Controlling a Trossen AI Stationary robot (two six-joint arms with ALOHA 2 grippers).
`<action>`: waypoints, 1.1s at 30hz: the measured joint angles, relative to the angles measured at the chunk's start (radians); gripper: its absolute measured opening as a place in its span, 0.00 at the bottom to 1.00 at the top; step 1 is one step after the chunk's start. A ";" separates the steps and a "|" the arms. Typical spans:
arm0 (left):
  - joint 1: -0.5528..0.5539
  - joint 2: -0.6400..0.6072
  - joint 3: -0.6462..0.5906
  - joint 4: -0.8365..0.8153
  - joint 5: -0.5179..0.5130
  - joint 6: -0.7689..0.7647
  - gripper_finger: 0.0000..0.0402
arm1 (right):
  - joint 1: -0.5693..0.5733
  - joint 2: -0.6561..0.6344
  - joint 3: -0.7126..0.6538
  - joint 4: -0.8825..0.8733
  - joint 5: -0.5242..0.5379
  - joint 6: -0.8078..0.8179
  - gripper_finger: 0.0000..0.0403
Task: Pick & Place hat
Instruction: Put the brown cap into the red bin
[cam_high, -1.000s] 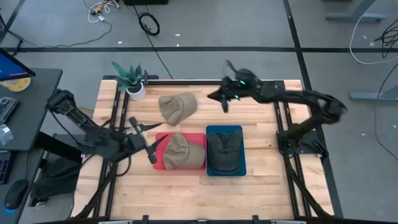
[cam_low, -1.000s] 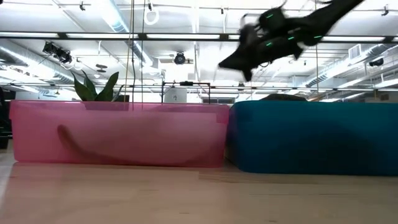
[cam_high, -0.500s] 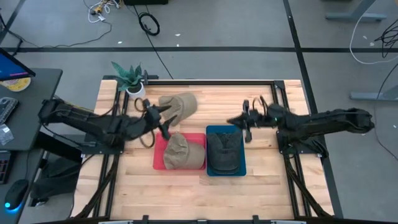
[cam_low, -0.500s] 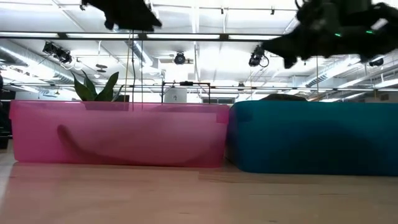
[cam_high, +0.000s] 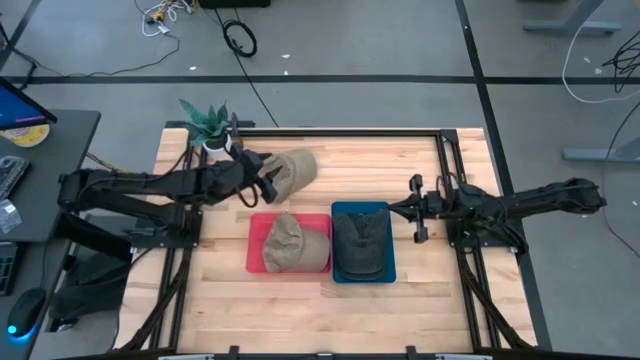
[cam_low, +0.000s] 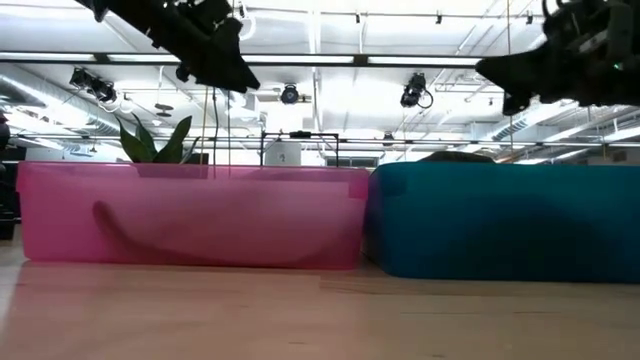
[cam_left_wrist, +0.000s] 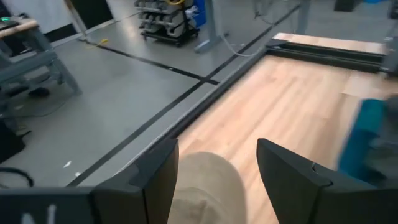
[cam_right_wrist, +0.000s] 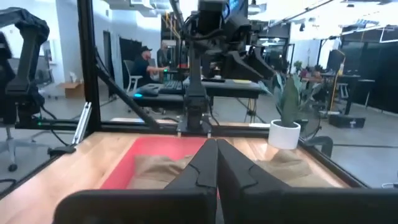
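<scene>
Loose tan hat (cam_high: 288, 169) on table, tan hat (cam_high: 291, 243) in pink bin, dark hat (cam_high: 360, 243) in blue bin

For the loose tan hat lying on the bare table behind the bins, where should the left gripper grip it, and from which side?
Probably the crown of the tan hat, from above on its left side. It lies flat and soft on the table, so a fold of crown fabric is easiest to pinch. The left gripper hovers at that edge, jaws open and straddling the crown in the left wrist view. The right gripper waits shut beside the blue bin.
</scene>
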 joint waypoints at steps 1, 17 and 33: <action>0.016 0.000 -0.001 0.002 0.000 0.000 0.55 | 0.000 -0.027 -0.016 -0.004 0.000 0.000 0.01; 0.340 0.129 -0.111 0.260 0.370 -0.080 0.46 | 0.000 -0.154 -0.020 -0.417 0.089 0.066 0.01; 0.428 0.286 0.105 -0.090 0.596 0.240 0.43 | -0.001 -0.154 -0.020 -0.619 0.131 0.052 0.03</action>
